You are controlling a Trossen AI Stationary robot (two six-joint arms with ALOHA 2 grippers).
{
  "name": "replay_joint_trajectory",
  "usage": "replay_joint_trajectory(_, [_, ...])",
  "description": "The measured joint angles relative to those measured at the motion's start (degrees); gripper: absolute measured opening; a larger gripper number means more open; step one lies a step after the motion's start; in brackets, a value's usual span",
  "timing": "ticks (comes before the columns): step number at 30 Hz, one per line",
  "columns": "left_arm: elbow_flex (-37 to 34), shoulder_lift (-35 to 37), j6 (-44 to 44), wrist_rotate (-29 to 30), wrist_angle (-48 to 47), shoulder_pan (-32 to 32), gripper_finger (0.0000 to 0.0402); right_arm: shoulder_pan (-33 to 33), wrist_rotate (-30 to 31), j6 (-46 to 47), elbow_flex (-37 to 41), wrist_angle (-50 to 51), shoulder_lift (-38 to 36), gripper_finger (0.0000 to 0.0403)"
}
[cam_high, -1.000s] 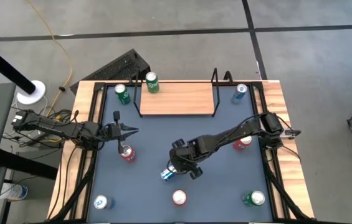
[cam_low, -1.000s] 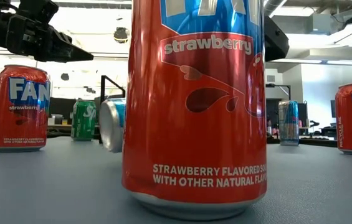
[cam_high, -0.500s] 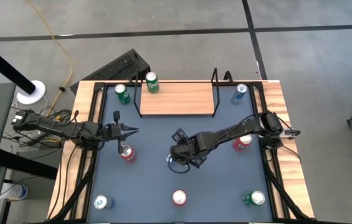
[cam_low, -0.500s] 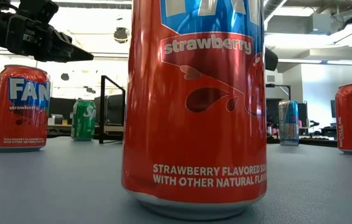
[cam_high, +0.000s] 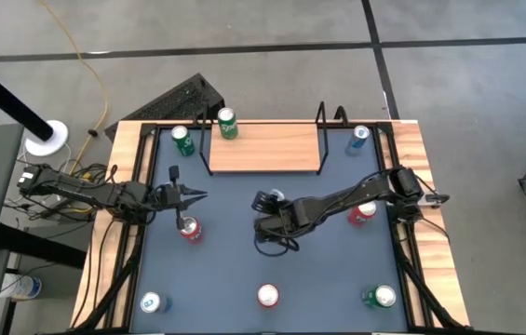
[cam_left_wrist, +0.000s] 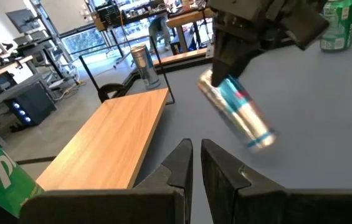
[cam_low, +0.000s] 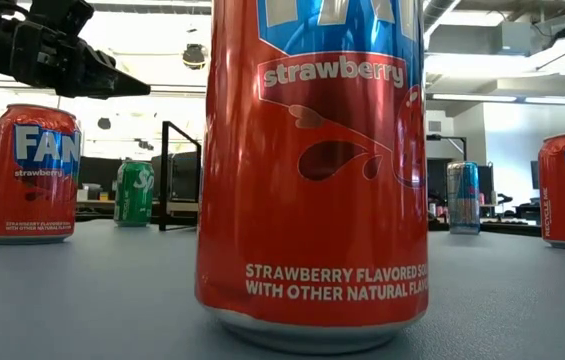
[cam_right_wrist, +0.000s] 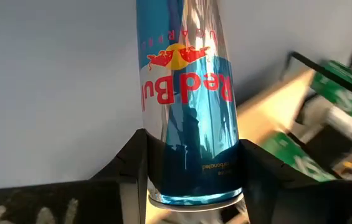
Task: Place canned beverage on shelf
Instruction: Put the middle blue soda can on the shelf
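The shelf [cam_high: 264, 149], a light-wood board with black wire end frames, stands at the table's far side and carries a green can [cam_high: 228, 123] on its left end. My right gripper [cam_high: 272, 205] is in the table's middle, shut on a blue-and-silver Red Bull can [cam_left_wrist: 238, 113] [cam_right_wrist: 185, 99] held clear of the table. My left gripper [cam_high: 193, 195] [cam_left_wrist: 193, 163] is shut and empty at the left, just above a red can [cam_high: 191, 229]. My right gripper pinches the Red Bull can near one end [cam_right_wrist: 191, 180] between its two fingers [cam_right_wrist: 132, 168], which lie across the can's round sides. In the left wrist view the fingers come from above and the can hangs below them, slanted and clear of the table.
Cans stand about the table: a green one [cam_high: 182, 140] left of the shelf, a blue one [cam_high: 359, 138] right of it, red ones [cam_high: 363, 211] [cam_high: 268, 296], a pale one [cam_high: 152, 302] and a green one [cam_high: 382, 297] near the front. A big red can [cam_low: 312, 170] fills the low view.
My right gripper has carried the Red Bull can from low over the table's near middle toward the far edge and the shelf, turning as it went. The can has passed out of the low view, behind the big red can.
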State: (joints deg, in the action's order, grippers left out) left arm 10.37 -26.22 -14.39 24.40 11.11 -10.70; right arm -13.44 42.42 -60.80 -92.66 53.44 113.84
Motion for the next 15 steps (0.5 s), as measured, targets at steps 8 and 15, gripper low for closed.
replay_joint_trajectory(8, [0.0,0.0,-0.61,0.0,-0.02,0.0,0.0023,1.33,4.75,-11.92,0.0,-0.32,0.0,0.0167])
replay_joint_trajectory(15, [0.0,0.0,-0.56,0.0,-0.03,0.0,0.0023,1.97,8.23,-14.92,0.0,-2.02,0.0,0.0167])
